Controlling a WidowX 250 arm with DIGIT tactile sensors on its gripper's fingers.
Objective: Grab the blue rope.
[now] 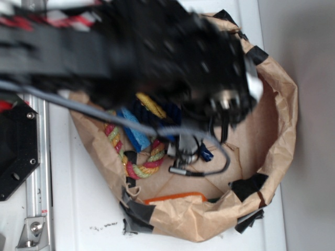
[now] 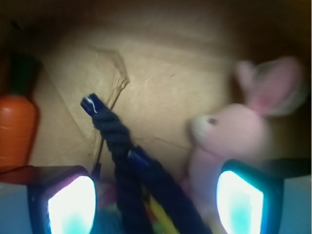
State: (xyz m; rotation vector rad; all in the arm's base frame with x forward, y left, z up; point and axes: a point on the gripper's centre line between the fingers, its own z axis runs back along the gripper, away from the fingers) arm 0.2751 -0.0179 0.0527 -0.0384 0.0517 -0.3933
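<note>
In the wrist view the blue rope [image 2: 117, 141] is a thick dark navy twist. Its two strands run up from the bottom edge, each ending in a shiny blue cap. My gripper [image 2: 156, 197] is open, and both strands lie between its two glowing fingers [image 2: 73, 204] without touching either. In the exterior view the blurred black arm hides most of the rope. Only one blue cap [image 1: 205, 152] shows, beside the gripper [image 1: 184, 152], low inside the paper bag [image 1: 282, 120].
A pink bunny [image 2: 229, 131] sits just right of the rope, close to the right finger. An orange carrot [image 2: 17, 126] lies at the left. A pink-yellow-green rope ring [image 1: 138, 167] and a light-blue sponge [image 1: 133, 133] lie in the bag. The crumpled bag walls surround everything.
</note>
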